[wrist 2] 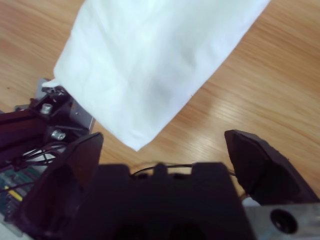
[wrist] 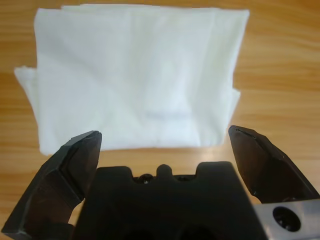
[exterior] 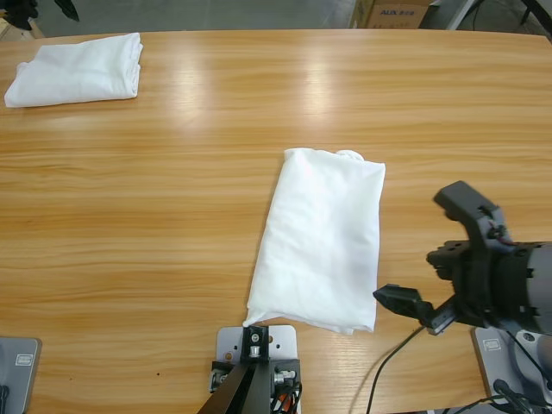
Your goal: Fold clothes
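The folded T-shirt (exterior: 321, 239) lies mid-tabletop (exterior: 172, 216) (a second one (exterior: 76, 69) far corner), and the right end effector (exterior: 435, 259), released like the left end effector (wrist: 165, 150), should take its near corner low.

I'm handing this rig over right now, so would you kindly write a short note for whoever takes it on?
Right gripper: jaws open, empty, at the table's right side beside the near corner of the middle shirt.
Left gripper: jaws open, empty, facing the folded shirt; only that arm's gripper tips show in the high view, at the top left corner.
Clothes: one shirt folded into a neat bundle at the table's far left corner; the middle shirt lies as a long narrow strip.
Done: far-left shirt looks finished.
Left: the middle shirt probably needs folding across its length.
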Robot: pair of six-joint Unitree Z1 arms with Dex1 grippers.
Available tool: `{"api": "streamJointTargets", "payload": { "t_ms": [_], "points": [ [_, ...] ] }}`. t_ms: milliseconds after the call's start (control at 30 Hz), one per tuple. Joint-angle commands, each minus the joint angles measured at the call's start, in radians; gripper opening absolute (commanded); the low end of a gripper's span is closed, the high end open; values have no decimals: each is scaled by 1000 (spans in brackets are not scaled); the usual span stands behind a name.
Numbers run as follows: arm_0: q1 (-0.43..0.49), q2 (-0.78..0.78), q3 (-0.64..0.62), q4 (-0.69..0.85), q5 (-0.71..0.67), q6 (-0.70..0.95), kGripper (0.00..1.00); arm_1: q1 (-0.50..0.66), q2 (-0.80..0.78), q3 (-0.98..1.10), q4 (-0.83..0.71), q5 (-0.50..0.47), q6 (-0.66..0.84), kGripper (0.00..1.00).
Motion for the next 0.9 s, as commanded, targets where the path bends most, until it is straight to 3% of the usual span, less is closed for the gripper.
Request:
{"api": "streamJointTargets", "payload": {
  "t_ms": [33, 433, 633, 800, 900],
  "points": [
    [31, 234, -112, 42, 15, 3, 1000, -9, 63, 33, -26, 46, -10, 1000],
    [57, 358, -175, 76, 9, -6, 1000, -9, -10, 36, -36, 49, -46, 1000],
    [64, 383, -200, 109, -60, -16, 1000, -9, -53, 37, 0, 56, -44, 1000],
    [33, 359, -159, 289, -121, -1, 1000, -9, -64, 26, 5, 38, -46, 1000],
    [1, 308, -80, 291, -118, 44, 1000, -9, -65, 20, 2, 29, -51, 1000]
  ]
}}
